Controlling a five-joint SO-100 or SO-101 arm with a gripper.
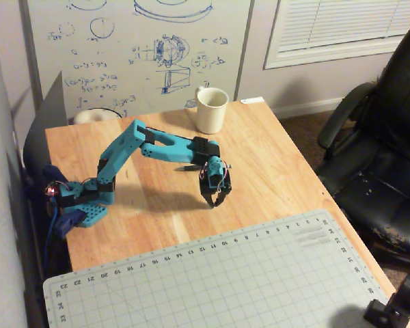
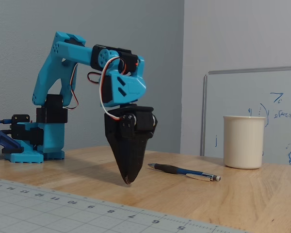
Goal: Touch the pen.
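Table (image 1: 273, 164): light wood, plank grain showing, edges bare at the right and back in the overhead view.
Mat (image 1: 212, 280): pale grey-green, gridded, numbered along its border; lies flat over the table's near end.
Mug (image 2: 243, 141): cream, upright, at the table's far edge by the whiteboard (image 2: 276, 111).
Pen (image 2: 184, 172): dark, light tip, lying flat on the bare wood between mug and mat, touching neither.
Arm base (image 1: 82, 208): blue, sits at the table's left edge in the overhead view.
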